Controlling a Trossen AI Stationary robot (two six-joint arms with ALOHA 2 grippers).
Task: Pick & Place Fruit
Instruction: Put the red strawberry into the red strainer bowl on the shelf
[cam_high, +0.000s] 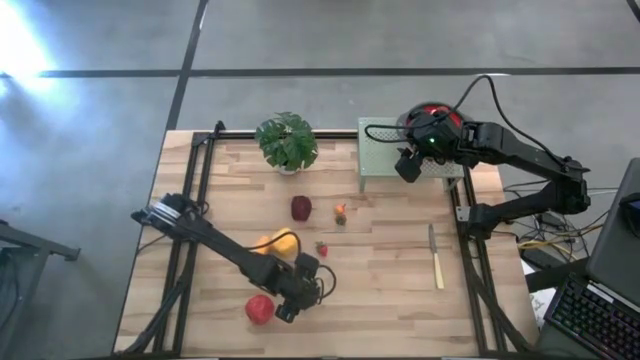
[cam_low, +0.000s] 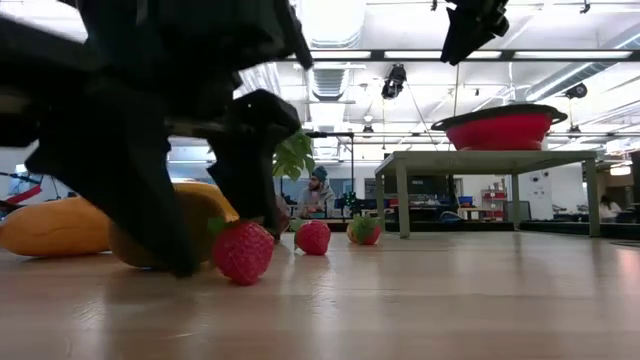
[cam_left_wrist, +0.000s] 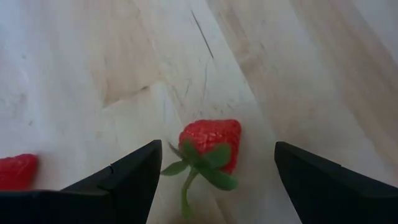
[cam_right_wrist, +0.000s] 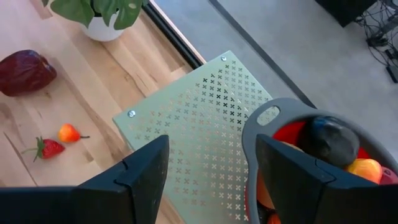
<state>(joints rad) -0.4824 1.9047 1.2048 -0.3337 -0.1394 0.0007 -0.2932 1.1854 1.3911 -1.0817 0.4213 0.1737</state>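
Strawberry (cam_left_wrist: 210, 143) sits between my left gripper (cam_left_wrist: 214, 180) fingers, jaws wide; I should centre, descend, then close gently; right gripper (cam_right_wrist: 211, 180) waits, jaws open and empty, above the bowl (cam_right_wrist: 261, 124).

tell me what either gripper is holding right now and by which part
Nothing is held. The left gripper stands open around a strawberry lying on the table; the right gripper hangs open and empty over the bowl.

No readable text, label or number anywhere.
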